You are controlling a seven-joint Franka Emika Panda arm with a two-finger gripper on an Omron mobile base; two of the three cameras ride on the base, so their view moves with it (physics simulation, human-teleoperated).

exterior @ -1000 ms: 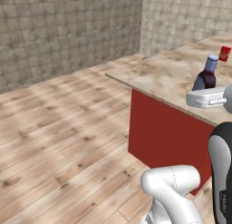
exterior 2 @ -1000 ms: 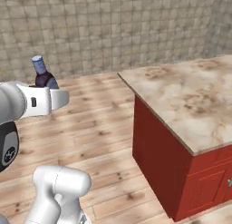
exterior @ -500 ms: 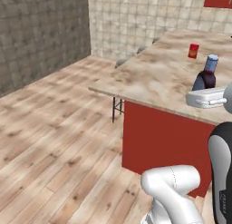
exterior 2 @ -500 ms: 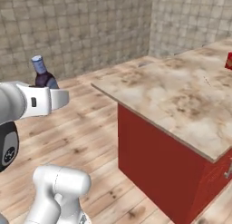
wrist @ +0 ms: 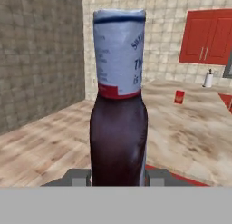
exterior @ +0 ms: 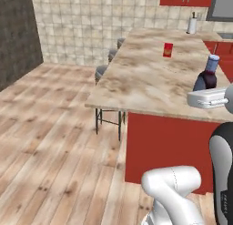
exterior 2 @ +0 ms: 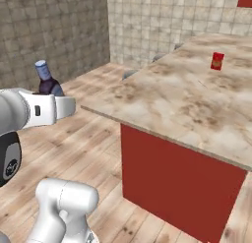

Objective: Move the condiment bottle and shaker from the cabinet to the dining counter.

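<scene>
Over the floor, short of the near end of the tabletop (exterior: 150,83), the pincer (wrist: 118,177) is clenched on the dark bottle (wrist: 118,128), holding it upright. Farther along the marble surface stands a small red box (exterior: 168,49).

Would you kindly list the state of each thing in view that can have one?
bottle: upright, capped, held off the counter.
gripper: shut on the bottle's base.
red box: standing upright on the dining counter, apart from the bottle.
paper-towel roll: upright at the counter's far end.
wall cabinet: doors closed.
stools: tucked along the counter's side.
</scene>
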